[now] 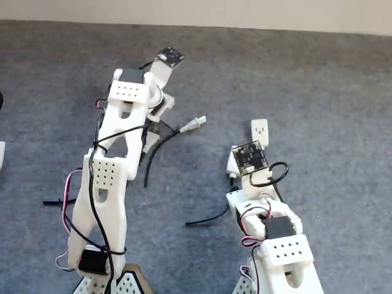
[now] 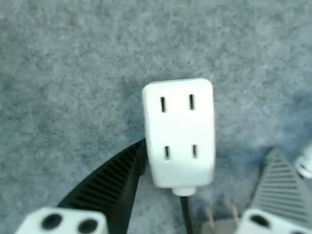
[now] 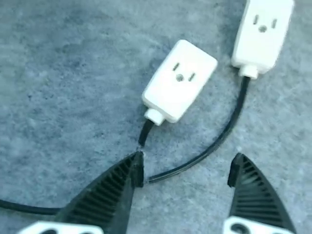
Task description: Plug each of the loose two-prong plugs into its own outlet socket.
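Note:
A white outlet block with two pairs of slots lies on the grey carpet, its black cord leading back under the wrist. My left gripper is open around its cord end, the black finger touching its side. Two metal prongs show by the grey finger. A loose white two-prong plug lies right of the left arm. My right gripper is open above the cords of two white sockets. One socket lies just beyond the right arm.
Black cords trail across the carpet between the two arms, and one curves between the right gripper's fingers. A wall edge runs along the far side. A white object sits at the left edge.

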`<move>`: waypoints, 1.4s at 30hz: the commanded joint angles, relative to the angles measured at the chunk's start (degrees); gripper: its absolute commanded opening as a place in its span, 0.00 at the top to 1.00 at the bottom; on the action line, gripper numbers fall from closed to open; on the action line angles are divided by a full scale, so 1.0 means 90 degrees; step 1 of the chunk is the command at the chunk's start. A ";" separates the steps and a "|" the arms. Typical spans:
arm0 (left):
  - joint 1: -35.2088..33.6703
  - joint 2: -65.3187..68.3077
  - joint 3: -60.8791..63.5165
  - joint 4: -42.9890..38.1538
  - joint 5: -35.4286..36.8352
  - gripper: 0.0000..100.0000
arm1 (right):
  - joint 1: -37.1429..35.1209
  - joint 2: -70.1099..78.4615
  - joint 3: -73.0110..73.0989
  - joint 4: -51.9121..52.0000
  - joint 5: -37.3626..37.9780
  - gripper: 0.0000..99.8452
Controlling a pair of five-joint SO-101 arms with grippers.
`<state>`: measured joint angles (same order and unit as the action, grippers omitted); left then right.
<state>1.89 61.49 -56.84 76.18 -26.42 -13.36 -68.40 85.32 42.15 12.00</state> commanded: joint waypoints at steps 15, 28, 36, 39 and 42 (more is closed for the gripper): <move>-0.0093 -0.0132 -0.3092 0.2960 -0.0518 0.98 | -0.0239 -0.0073 -0.0044 -0.0103 -0.0039 0.72; 0.0103 -0.5328 0.3678 0.2960 -0.2667 1.00 | -0.0239 -0.0073 -0.0034 -0.0103 -0.0039 0.72; 0.0708 -0.9490 0.9050 0.2100 -0.3907 1.00 | -0.0239 -0.0073 -0.0034 -0.0103 -0.0029 0.72; 0.0698 -1.0447 1.0701 0.1270 -0.4122 1.00 | -0.0239 -0.0073 -0.0034 -0.0103 -0.0029 0.72; 0.0698 -1.0789 1.1902 0.0606 -0.4337 1.00 | -0.0249 -0.0073 -0.0034 -0.0103 -0.0029 0.72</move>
<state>7.43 -28.79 35.03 89.19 -62.90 -15.03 -68.40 85.32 42.15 12.00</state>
